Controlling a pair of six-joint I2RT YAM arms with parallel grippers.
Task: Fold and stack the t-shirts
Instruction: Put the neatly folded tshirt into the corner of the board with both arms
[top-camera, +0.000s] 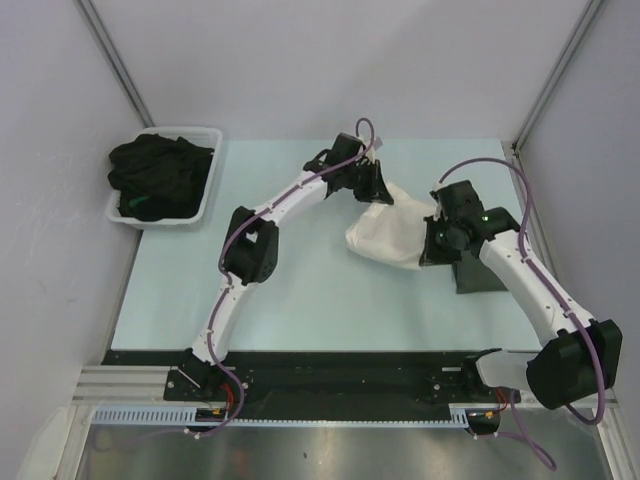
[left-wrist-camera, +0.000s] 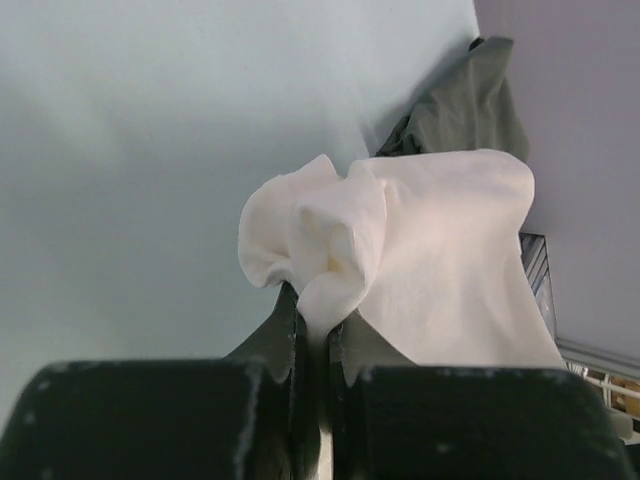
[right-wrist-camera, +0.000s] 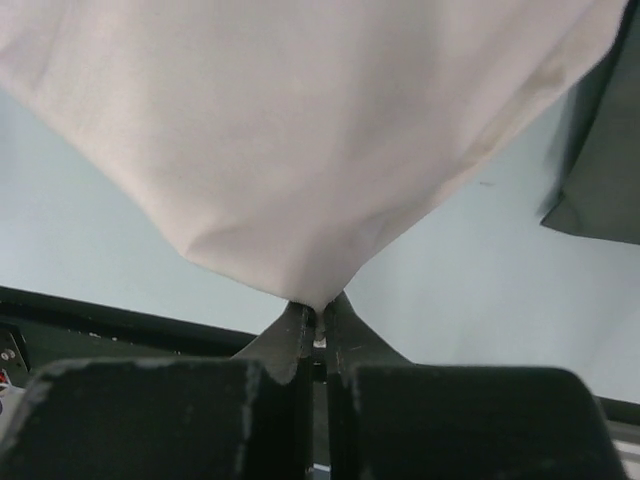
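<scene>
T-shirts: black ones (top-camera: 160, 178) heaped in white tub (top-camera: 165, 222), far left. Left gripper (left-wrist-camera: 315, 318) pinches cream t-shirt (top-camera: 395, 232), right of centre. Right gripper (right-wrist-camera: 318, 314) is clamped on its opposite edge. Dark grey t-shirt (top-camera: 480, 275) lies just beside. Advice: draw cloth taut, lower both edges evenly.

A white plastic tub (top-camera: 160, 221) sits at the pale green table's (top-camera: 300, 310) far-left corner.

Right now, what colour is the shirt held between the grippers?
Cream-white t-shirt, no print showing; best in left wrist view.
</scene>
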